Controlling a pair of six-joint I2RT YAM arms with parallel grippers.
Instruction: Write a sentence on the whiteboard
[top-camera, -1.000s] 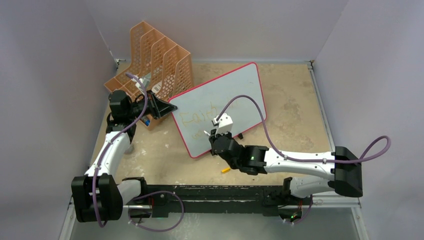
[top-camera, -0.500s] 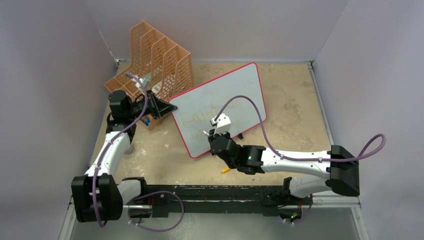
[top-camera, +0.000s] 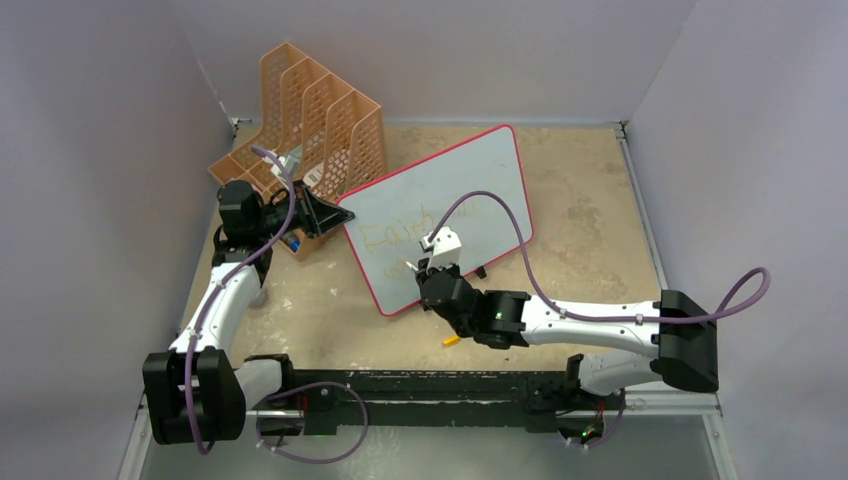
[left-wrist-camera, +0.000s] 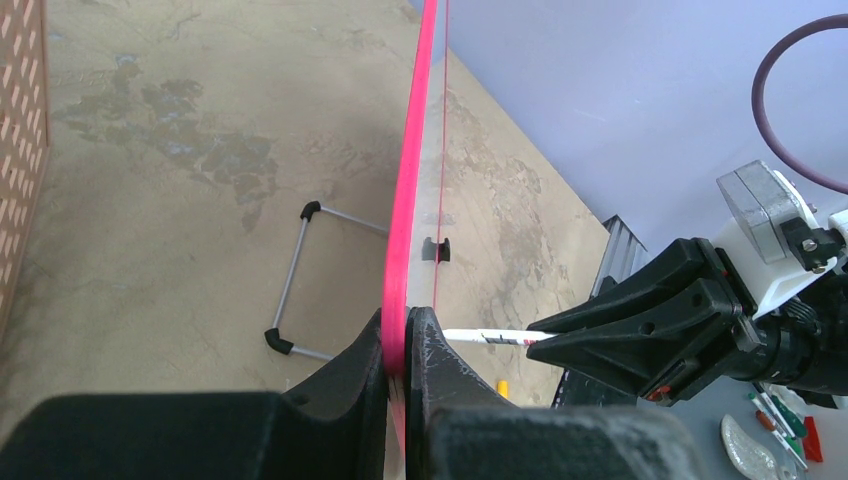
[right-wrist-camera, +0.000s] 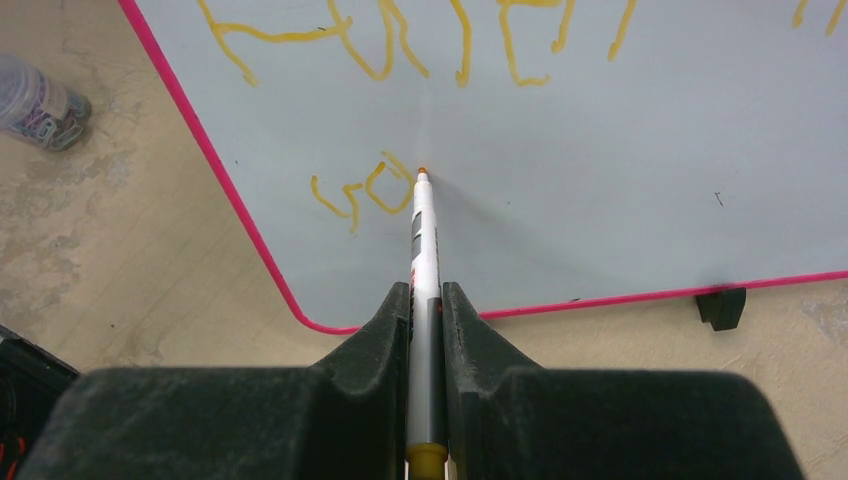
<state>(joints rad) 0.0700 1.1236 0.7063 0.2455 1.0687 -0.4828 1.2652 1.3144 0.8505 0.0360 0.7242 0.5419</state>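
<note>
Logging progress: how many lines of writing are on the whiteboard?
2: an upper line across the whiteboard, cropped at the frame's top, and a lower line just begun beside the marker tip.

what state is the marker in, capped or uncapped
Uncapped: the marker shows a bare orange tip at the whiteboard, beside the yellow letters.

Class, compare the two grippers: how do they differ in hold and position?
The left gripper clamps the whiteboard by its pink frame; the right gripper clamps a marker. The left gripper sits at the board's edge; the right gripper faces its surface, marker tip by the sentence. Both are shut.
</note>
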